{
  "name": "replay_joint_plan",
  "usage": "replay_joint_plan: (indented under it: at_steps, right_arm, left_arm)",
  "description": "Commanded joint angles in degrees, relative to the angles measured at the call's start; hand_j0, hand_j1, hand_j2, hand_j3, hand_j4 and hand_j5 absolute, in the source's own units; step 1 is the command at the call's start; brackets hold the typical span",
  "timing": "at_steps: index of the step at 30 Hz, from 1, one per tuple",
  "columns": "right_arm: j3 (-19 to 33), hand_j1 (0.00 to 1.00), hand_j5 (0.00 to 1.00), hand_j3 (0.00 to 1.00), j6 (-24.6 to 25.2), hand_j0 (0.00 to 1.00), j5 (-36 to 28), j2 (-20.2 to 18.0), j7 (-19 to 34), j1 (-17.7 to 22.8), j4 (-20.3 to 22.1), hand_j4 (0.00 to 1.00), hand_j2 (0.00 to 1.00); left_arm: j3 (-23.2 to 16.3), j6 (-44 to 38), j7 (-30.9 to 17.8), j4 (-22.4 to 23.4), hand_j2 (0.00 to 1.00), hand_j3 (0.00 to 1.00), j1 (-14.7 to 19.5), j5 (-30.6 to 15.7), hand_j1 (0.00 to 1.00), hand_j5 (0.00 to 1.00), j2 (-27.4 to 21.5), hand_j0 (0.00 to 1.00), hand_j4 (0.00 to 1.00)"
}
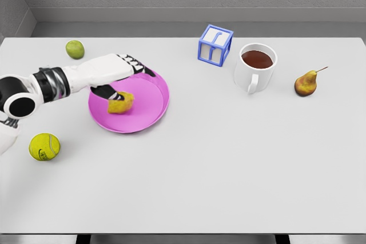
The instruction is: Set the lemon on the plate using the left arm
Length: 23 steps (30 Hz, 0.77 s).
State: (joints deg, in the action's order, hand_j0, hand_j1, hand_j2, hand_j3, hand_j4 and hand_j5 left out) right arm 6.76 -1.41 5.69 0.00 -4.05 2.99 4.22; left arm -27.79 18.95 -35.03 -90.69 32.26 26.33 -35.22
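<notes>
Grey walls and a grey floor strip back a wide, smooth white table (229,164) that fills most of the head view. Reaching in from the table's left edge, the left hand (117,78) hangs over a glossy round pink plate (154,104) set left of the table's centre, its dark fingers (106,91) spread open above and beside a bumpy yellow lemon (121,103) that sits on the plate's left half. A small green lime (75,49) lies near the far left corner, and a fuzzy yellow tennis ball (44,146) rests by the left edge. Toward the far edge stand a blue-framed white cube (215,45), a white mug (255,67) of dark liquid and, near the right edge, a speckled pear (306,83).
</notes>
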Motion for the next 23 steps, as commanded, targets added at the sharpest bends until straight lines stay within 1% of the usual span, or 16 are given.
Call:
replay_joint_plan:
  at_steps: [1, 2, 5, 8, 10, 12, 14, 17, 18, 19, 21, 23]
  right_arm:
    - [0.0, 1.0, 1.0, 1.0, 0.0, 1.0, 0.0, 0.0, 0.0, 0.0, 0.0, 1.0, 1.0]
    - [0.0, 1.0, 1.0, 1.0, 0.0, 1.0, 0.0, 0.0, 0.0, 0.0, 0.0, 1.0, 1.0]
    - [0.0, 1.0, 1.0, 1.0, 0.0, 1.0, 0.0, 0.0, 0.0, 0.0, 0.0, 1.0, 1.0]
    - [0.0, 1.0, 1.0, 1.0, 0.0, 1.0, 0.0, 0.0, 0.0, 0.0, 0.0, 1.0, 1.0]
    - [0.0, 1.0, 1.0, 1.0, 0.0, 1.0, 0.0, 0.0, 0.0, 0.0, 0.0, 1.0, 1.0]
    - [0.0, 1.0, 1.0, 1.0, 0.0, 1.0, -0.1, 0.0, 0.0, 0.0, 0.0, 1.0, 1.0]
    - [0.0, 1.0, 1.0, 1.0, 0.0, 1.0, 0.0, 0.0, 0.0, 0.1, 0.0, 1.0, 1.0]
    - [0.0, 1.0, 1.0, 1.0, 0.0, 1.0, 0.0, 0.0, 0.0, 0.0, 0.0, 1.0, 1.0]
    - [0.0, 1.0, 1.0, 1.0, 0.0, 1.0, 0.0, 0.0, 0.0, 0.0, 0.0, 1.0, 1.0]
    - [0.0, 1.0, 1.0, 1.0, 0.0, 1.0, 0.0, 0.0, 0.0, 0.0, 0.0, 1.0, 1.0]
    - [0.0, 1.0, 1.0, 1.0, 0.0, 1.0, 0.0, 0.0, 0.0, 0.0, 0.0, 1.0, 1.0]
    - [0.0, 1.0, 1.0, 1.0, 0.0, 1.0, 0.0, 0.0, 0.0, 0.0, 0.0, 1.0, 1.0]
  left_arm:
    - [3.1, -0.1, 0.0, 0.0, 1.0, 1.0, 0.0, -0.5, 1.0, 1.0, -2.1, 1.0, 1.0]
    - [5.0, -0.1, 0.0, 0.1, 1.0, 1.0, -0.3, -0.4, 1.0, 1.0, -3.6, 1.0, 1.0]
    - [11.2, -0.1, 0.0, 0.4, 1.0, 1.0, -4.1, -0.4, 1.0, 1.0, -6.1, 1.0, 1.0]
    - [14.2, -0.1, 0.0, 1.0, 1.0, 1.0, -6.5, -0.4, 1.0, 1.0, -7.5, 1.0, 1.0]
    - [17.8, -0.1, 0.0, 1.9, 1.0, 1.0, -8.7, -0.4, 1.0, 1.0, -7.8, 1.0, 1.0]
    - [18.0, -0.1, 0.0, 3.7, 1.0, 1.0, -10.1, -0.3, 1.0, 1.0, -7.7, 1.0, 1.0]
    - [20.2, -0.3, 0.0, 5.8, 1.0, 1.0, -10.0, -0.3, 1.0, 1.0, -7.8, 1.0, 1.0]
    - [20.8, -0.4, 0.0, 7.7, 1.0, 1.0, -10.0, -0.2, 1.0, 1.0, -7.8, 1.0, 1.0]
    - [21.6, -0.4, 0.0, 7.8, 1.0, 1.0, -10.0, -0.3, 1.0, 1.0, -7.9, 1.0, 1.0]
    - [21.5, -0.1, 0.0, 7.7, 1.0, 1.0, -10.1, -0.4, 1.0, 1.0, -7.8, 1.0, 1.0]
    - [20.9, 0.2, 0.0, 7.4, 1.0, 1.0, -10.3, -1.5, 1.0, 1.0, -7.8, 1.0, 1.0]
    - [20.1, 0.2, 0.0, 7.1, 1.0, 1.0, -10.3, -1.5, 1.0, 1.0, -7.8, 1.0, 1.0]
